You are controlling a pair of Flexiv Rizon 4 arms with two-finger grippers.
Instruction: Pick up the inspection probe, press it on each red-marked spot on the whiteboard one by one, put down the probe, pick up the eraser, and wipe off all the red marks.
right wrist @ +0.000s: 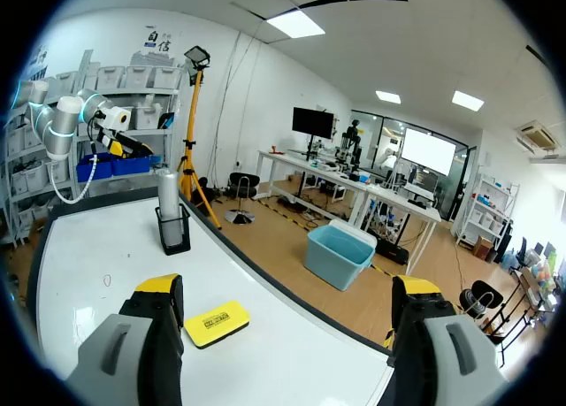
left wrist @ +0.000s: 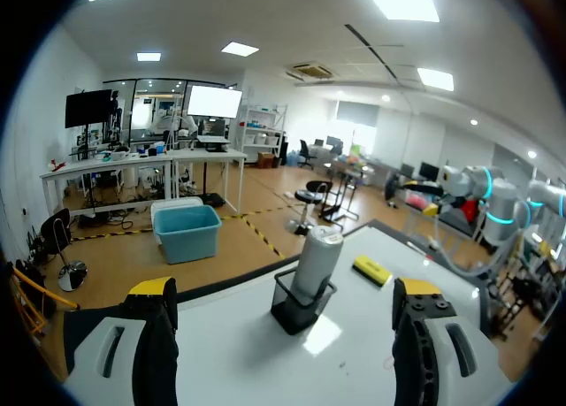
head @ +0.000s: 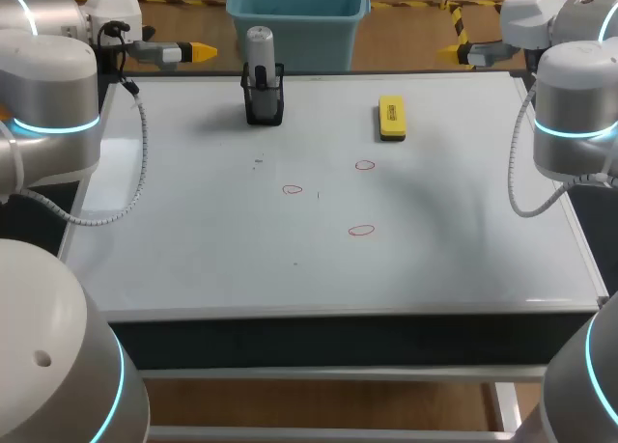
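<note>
Grey probe [head: 261, 55] upright in holder [head: 264, 106] | yellow eraser [head: 391, 118] lies near-to-far | left claw [left wrist: 285, 291], right claw [right wrist: 287, 287] gaping, empty

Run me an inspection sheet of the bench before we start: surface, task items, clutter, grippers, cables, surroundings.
Surface: whiteboard lies flat; three red marks near its middle, unwiped.
Job's things: probe upright in black holder at the far edge; yellow eraser flat beside it, apart from it.
Clutter: nothing seen.
Grippers: left gripper and right gripper open, empty, at the far corners.
Cables: left arm cable and right arm cable droop along the board's side edges.
Surroundings: nothing seen reaching over the table.
</note>
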